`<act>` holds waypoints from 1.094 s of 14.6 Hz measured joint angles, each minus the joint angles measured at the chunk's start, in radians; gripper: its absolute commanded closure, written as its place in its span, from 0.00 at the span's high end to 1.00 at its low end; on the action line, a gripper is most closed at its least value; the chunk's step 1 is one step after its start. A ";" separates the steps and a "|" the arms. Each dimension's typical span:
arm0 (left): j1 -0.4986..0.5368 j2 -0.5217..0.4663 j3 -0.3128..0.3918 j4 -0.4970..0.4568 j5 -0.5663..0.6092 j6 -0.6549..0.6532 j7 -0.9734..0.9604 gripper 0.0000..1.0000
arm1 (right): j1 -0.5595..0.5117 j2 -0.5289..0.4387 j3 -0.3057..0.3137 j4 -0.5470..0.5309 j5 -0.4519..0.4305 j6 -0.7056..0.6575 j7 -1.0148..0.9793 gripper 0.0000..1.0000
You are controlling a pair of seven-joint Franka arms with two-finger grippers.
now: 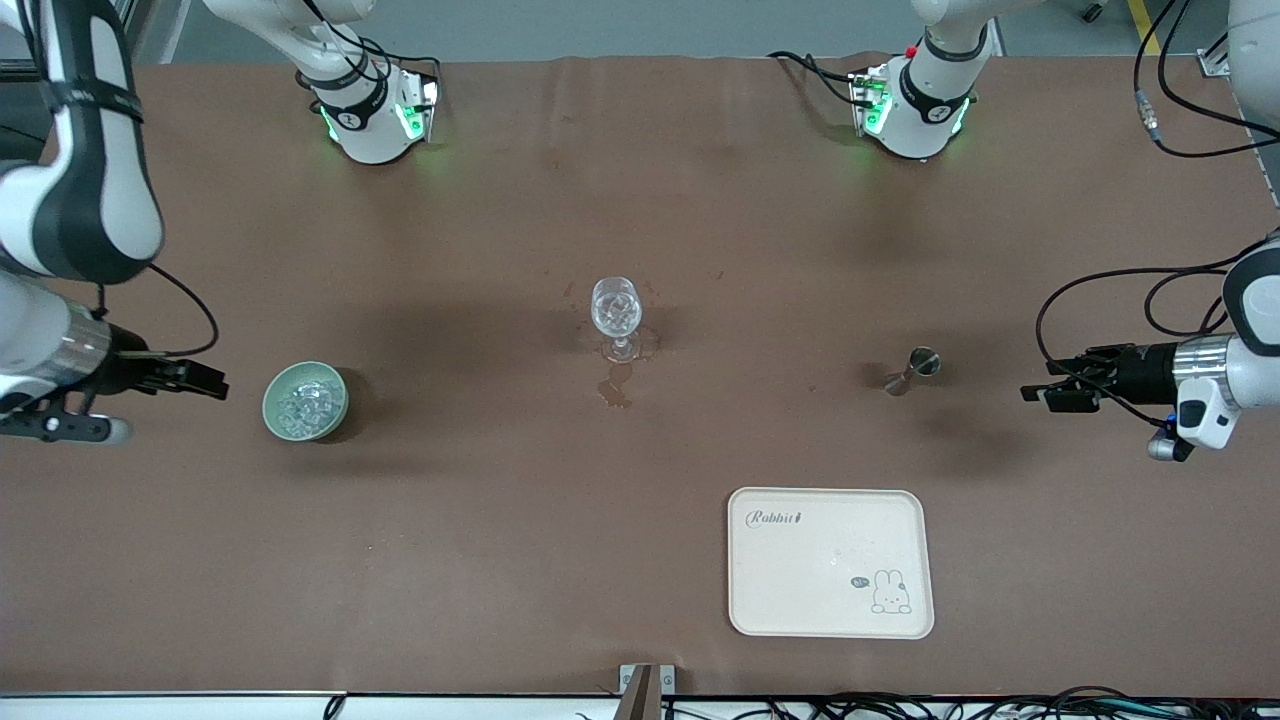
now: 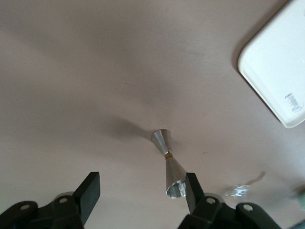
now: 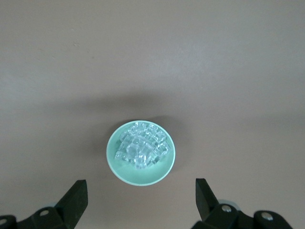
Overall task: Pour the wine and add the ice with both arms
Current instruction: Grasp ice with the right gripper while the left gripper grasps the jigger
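Tray [image 1: 830,600] lies nearer than jigger [image 1: 912,371], apart.

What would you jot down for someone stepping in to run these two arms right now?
Left gripper: jaws open, empty, well above the table near the steel jigger at the left arm's end.
Right gripper: jaws open, empty, beside the green bowl at the right arm's end.
Ice: all heaped in the bowl.
Wine glass: upright mid-table, no wine visible in it; a small wet stain lies on the cloth just nearer the camera.
Tray: nearest the camera, nothing on it.
Done: nothing visible yet.
Left: pour the wine, add the ice.
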 measured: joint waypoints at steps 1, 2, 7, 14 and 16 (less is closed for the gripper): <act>0.005 0.029 0.000 0.000 -0.050 0.000 -0.054 0.64 | 0.000 0.014 0.000 -0.031 0.000 0.032 -0.005 1.00; 0.005 0.055 -0.002 0.000 -0.090 0.000 -0.125 0.62 | 0.000 0.026 0.000 -0.061 0.000 0.067 -0.008 1.00; 0.001 0.133 -0.014 0.003 -0.174 -0.044 -0.282 0.61 | 0.004 0.067 0.005 -0.265 0.000 0.369 -0.011 0.97; 0.002 0.257 -0.014 0.006 -0.356 -0.061 -0.284 0.57 | 0.034 0.109 0.015 -0.313 0.001 0.440 -0.025 0.68; 0.001 0.278 -0.016 0.011 -0.378 -0.061 -0.294 0.56 | 0.033 0.109 0.013 -0.313 0.001 0.440 -0.045 0.64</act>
